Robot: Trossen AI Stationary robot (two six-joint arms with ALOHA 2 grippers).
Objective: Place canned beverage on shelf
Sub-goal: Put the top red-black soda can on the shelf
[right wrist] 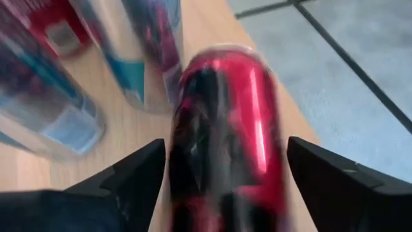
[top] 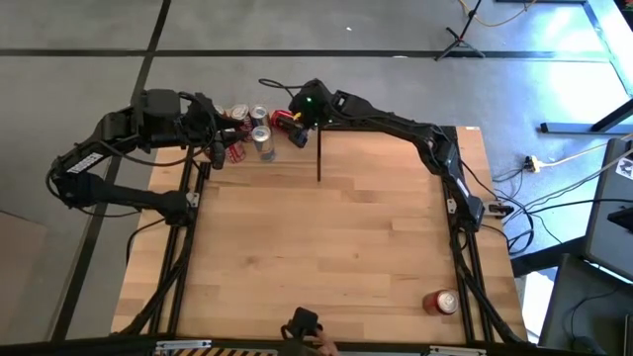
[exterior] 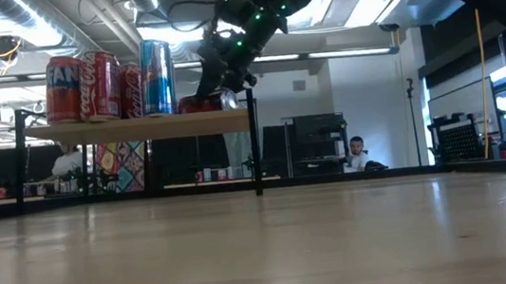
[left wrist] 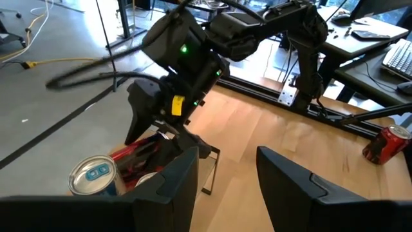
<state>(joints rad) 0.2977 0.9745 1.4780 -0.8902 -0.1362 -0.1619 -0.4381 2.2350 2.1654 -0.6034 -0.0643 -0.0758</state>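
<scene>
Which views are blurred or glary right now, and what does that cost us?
Right wrist view: the red can between the right gripper's open fingers is smeared by blur, label unreadable, as are the cans behind it. Low view: bright ceiling lights backlight the shelf; the gripper there is a dark silhouette. High and left wrist views: sharp, evenly lit.

Right gripper (top: 293, 127) reaches far over — jaws spread; left gripper (top: 220, 146) nearby, jaws parted.

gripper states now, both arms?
Left tool: open, empty, beside the shelf.
Right tool: open, fingers apart either side of the red can lying on the shelf, not clamped.
</scene>
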